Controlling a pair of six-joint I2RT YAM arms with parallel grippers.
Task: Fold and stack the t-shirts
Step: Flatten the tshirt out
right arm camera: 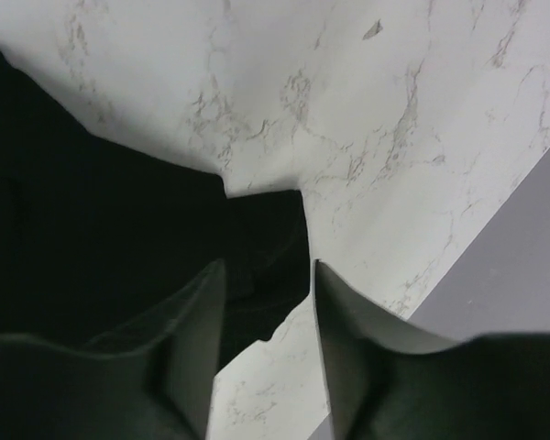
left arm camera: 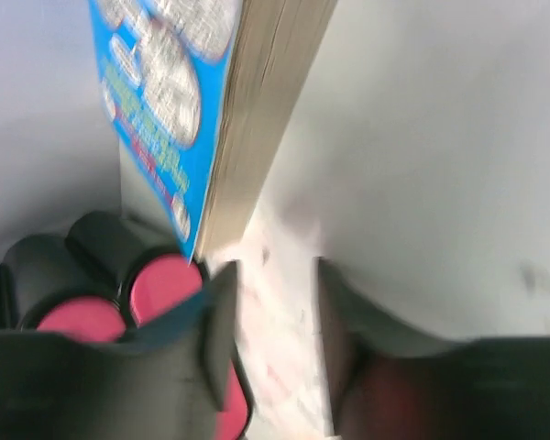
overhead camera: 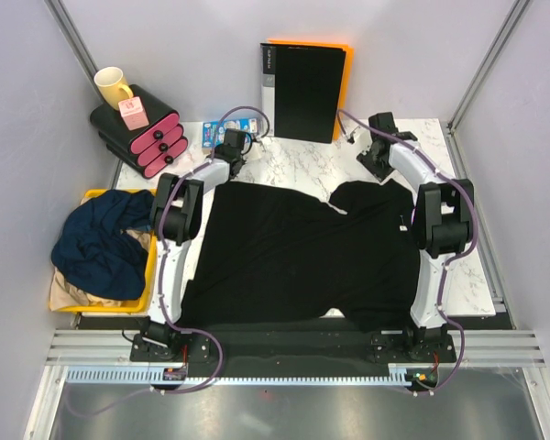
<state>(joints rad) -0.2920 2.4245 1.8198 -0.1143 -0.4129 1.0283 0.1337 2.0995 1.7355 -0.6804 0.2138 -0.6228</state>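
1. The black t-shirt (overhead camera: pixel 293 261) lies spread flat at the centre of the marble surface (overhead camera: pixel 302 165). Its near hem reaches the edge at 6 o'clock, and one sleeve points toward 1 o'clock.
2. The navy t-shirt (overhead camera: pixel 101 243) lies crumpled in a yellow tray (overhead camera: pixel 150 275) at 9 o'clock, off the surface's left side. A tan t-shirt (overhead camera: pixel 73 291) shows beneath it.
3. The left gripper (overhead camera: pixel 234 145) (left arm camera: pixel 270 275) is at 11 o'clock from the black t-shirt, clear of the cloth. Its fingers stand apart with nothing between them, and only bare surface shows in the gap.
4. The left wrist view faces a blue box (left arm camera: pixel 160 101) lying flat, with pink-ended black cylinders (left arm camera: pixel 160 284) to its left. This view is blurred.
5. The right gripper (overhead camera: pixel 376 160) (right arm camera: pixel 266 275) is at 1 o'clock, over the sleeve tip of the black t-shirt. Its fingers are parted. The cloth's corner lies flat on the surface in line with the gap and is not pinched.
6. A black binder (overhead camera: pixel 302 92) with an orange back stands against the wall at 12 o'clock.
7. At 10 o'clock a yellow mug (overhead camera: pixel 113 87) and a small pink box (overhead camera: pixel 134 115) sit on top of the cylinder stack.
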